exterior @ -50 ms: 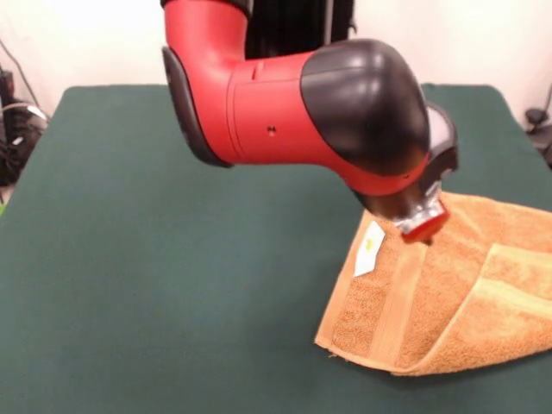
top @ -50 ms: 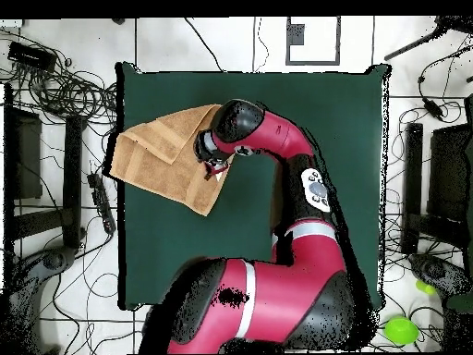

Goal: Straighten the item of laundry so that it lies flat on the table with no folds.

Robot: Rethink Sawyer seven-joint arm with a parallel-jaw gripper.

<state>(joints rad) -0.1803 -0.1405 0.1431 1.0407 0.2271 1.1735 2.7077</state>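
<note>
The red and black claw (exterior @ -50 ms: 424,226) hangs low over the soft tan-orange square towel (exterior @ -50 ms: 448,302) — I cannot tell if it is open or closed. Under and beside the claw, the towel lies on the dark green cloth tabletop (exterior @ -50 ms: 172,285), one side folded over — flattening is left.

Tangled black cables (top @ -50 ms: 65,88) on the floor left of the table, bright green ball (top @ -50 ms: 400,330) at lower right, dark stands (top @ -50 ms: 434,189) at right
</note>
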